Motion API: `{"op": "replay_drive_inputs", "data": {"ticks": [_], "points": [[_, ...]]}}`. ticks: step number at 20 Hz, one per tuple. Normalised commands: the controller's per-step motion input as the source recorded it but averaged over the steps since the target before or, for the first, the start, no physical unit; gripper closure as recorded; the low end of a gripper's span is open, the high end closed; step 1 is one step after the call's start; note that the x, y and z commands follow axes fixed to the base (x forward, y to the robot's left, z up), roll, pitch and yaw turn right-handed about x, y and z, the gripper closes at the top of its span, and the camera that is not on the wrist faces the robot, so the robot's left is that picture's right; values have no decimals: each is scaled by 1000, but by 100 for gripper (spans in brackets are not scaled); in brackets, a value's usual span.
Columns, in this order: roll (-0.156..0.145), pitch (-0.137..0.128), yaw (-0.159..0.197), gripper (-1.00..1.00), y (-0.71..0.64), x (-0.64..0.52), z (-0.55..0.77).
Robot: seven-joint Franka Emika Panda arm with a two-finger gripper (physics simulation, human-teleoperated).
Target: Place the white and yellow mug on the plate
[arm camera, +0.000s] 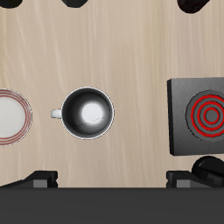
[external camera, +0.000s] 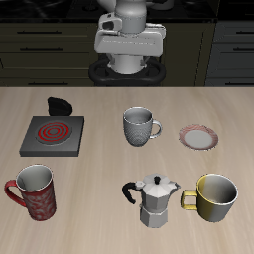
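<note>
Yellow mug (external camera: 215, 196) in exterior view, just its edge in wrist view; plate (external camera: 199, 137) in both; pincer state unclear.

Perhaps kitchen: burner (external camera: 52, 133), moka pot (external camera: 153, 200)

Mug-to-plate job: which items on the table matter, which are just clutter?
Job:
- yellow mug, near the front edge
- plate, empty

Clutter:
- grey mug, beside the plate
- red mug
- moka pot, beside the yellow mug
- burner
</note>
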Motion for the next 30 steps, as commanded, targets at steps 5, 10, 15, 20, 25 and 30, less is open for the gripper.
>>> {"op": "replay_drive_inputs", "data": {"ticks": [5, 10, 15, 20, 25, 30], "points": [[10, 9, -27, -100, 187, 464, 0], [3, 12, -11, -100, 260, 379, -13], [12, -2, 10, -100, 406, 386, -69], [18, -26, 23, -100, 445, 391, -179], [-16, 19, -40, -100, 128, 462, -144], [-13, 29, -45, -100, 55, 342, -128]]}}
